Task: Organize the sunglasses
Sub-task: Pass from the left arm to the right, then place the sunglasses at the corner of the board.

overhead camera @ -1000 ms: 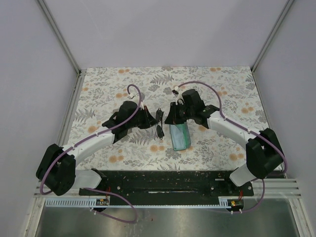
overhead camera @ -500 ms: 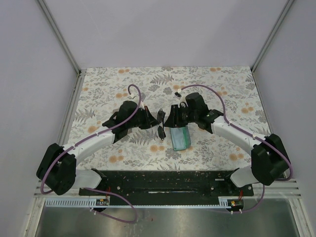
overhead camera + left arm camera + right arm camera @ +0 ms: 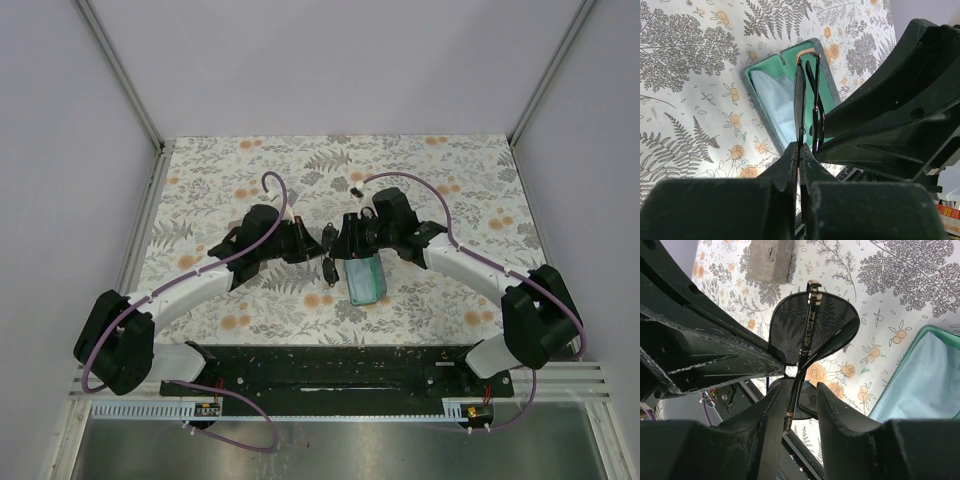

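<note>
Sunglasses near open teal case

High rear camera looks down — close wrist cameras share the sunglasses.

We see an open oblong teal case lying on the desk, whose surface is printed with grey ferns and orange flowers. A folded light-blue cloth lies inside the case. Farther back, a small dark cable plug sits on a robot arm.
</note>
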`<state>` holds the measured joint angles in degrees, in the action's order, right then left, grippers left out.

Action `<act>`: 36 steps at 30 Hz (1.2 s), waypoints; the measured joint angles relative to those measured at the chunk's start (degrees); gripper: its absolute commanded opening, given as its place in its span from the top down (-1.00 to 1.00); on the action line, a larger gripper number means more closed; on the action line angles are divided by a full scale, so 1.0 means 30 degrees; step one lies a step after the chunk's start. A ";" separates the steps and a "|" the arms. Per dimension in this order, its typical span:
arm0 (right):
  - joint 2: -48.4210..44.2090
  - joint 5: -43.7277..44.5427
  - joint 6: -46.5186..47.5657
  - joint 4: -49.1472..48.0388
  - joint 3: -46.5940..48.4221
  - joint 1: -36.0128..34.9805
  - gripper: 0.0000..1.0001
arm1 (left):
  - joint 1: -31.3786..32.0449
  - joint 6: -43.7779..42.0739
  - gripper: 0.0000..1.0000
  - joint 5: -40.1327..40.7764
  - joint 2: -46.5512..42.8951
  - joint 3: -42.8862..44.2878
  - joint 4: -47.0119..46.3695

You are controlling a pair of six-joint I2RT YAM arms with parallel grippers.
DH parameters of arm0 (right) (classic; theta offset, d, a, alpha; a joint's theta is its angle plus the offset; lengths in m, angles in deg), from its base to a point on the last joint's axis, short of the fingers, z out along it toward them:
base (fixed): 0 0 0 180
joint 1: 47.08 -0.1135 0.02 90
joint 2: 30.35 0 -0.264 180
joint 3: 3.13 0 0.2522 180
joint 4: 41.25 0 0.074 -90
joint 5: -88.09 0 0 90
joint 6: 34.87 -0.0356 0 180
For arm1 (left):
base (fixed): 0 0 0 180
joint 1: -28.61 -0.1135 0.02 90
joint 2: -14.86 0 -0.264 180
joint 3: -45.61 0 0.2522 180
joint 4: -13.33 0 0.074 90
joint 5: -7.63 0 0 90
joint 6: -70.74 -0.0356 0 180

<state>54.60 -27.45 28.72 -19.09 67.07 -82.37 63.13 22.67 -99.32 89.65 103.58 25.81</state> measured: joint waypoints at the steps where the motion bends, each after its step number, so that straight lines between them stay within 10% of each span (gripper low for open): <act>1: 0.0036 -0.0044 -0.0007 -0.0029 0.0022 -0.0007 0.25 | 0.0022 0.0000 1.00 -0.0058 0.0000 0.0000 -0.0007; 13: 0.0248 -0.0291 -0.0095 -0.0160 0.0066 -0.0102 1.00 | 0.0153 0.0066 1.00 -0.0801 0.0233 0.0000 -0.0240; 21: 0.0248 -0.0240 0.0073 0.0036 0.0066 -0.0117 1.00 | 0.0117 -0.0066 0.05 -0.1435 0.0270 0.0007 -0.0284; 36: -0.1056 0.2827 0.6652 0.2521 0.1209 -0.0189 1.00 | -0.2164 -0.0182 -0.01 -0.1457 -0.4765 -0.0845 0.1581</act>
<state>51.43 -18.97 48.67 -11.53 70.70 -82.94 56.64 22.12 -103.69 75.35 101.04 30.55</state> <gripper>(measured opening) 0.033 0.507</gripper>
